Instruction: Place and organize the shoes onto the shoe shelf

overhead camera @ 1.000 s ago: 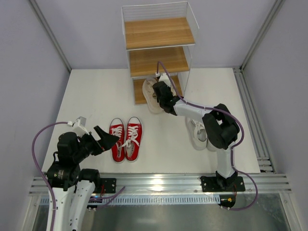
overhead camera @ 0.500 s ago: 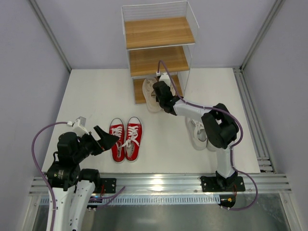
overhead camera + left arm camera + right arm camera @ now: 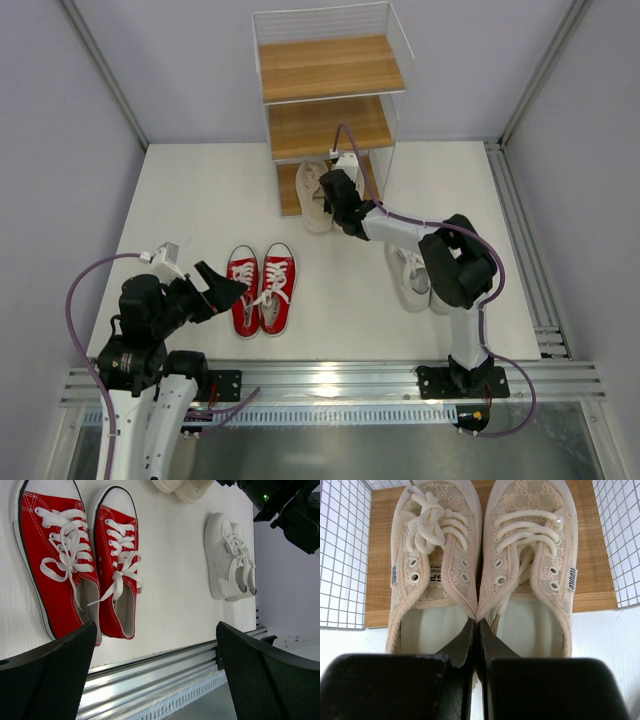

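Note:
My right gripper is shut, pinching together the inner collars of the beige shoes, which stand side by side. Their toes rest on the bottom board of the shoe shelf and their heels hang over the table. From above, the right gripper sits at the shelf's foot over the beige shoes. The red shoes lie paired near the front left, just beside my open left gripper, which holds nothing. In the left wrist view the red shoes lie ahead of the left gripper.
The white shoes lie together on the table under my right arm's elbow, and the white shoes show at the right of the left wrist view. The shelf's upper two boards are bare. A metal rail runs along the near table edge.
My right gripper still holds the beige shoes at the shelf's bottom tier. The left arm has not moved.

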You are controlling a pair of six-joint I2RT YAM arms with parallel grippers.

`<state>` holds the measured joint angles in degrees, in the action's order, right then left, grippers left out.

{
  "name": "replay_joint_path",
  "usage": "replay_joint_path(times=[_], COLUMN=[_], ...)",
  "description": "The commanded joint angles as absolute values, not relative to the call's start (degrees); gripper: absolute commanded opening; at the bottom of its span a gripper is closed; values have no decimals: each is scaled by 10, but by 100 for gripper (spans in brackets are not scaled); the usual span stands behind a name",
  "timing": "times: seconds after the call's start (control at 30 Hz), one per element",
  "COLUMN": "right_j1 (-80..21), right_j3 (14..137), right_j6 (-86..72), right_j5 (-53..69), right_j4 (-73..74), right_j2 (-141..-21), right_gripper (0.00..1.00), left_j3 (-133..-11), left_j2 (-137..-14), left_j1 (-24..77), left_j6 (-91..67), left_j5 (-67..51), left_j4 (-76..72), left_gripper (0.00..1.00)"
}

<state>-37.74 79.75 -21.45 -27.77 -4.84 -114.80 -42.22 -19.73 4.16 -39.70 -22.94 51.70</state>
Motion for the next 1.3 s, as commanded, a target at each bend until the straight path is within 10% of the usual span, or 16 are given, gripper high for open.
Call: replay_joint_path(times=[0.0, 0.57, 0.9, 1.27], right_j1=[-369, -369, -370, -392], right_j3=[828, 835, 791, 621], right_j6=[-201, -168, -176, -236], right_j5=[-308, -290, -300, -382], right_j4=[-76, -11, -24, 52], right_j2=[-1146, -1175, -1097, -864], right_gripper=[4, 4, 84, 100], left_j3=[-440, -441, -441, -444], left_j2=[-192, -192, -191, -189], left_j1=[41, 40, 41, 41], left_j6=[-382, -383, -382, -389], left_j5=[-228, -229, -228, -235], left_j4=[516, 519, 518, 509], left_gripper=[100, 100, 100, 100])
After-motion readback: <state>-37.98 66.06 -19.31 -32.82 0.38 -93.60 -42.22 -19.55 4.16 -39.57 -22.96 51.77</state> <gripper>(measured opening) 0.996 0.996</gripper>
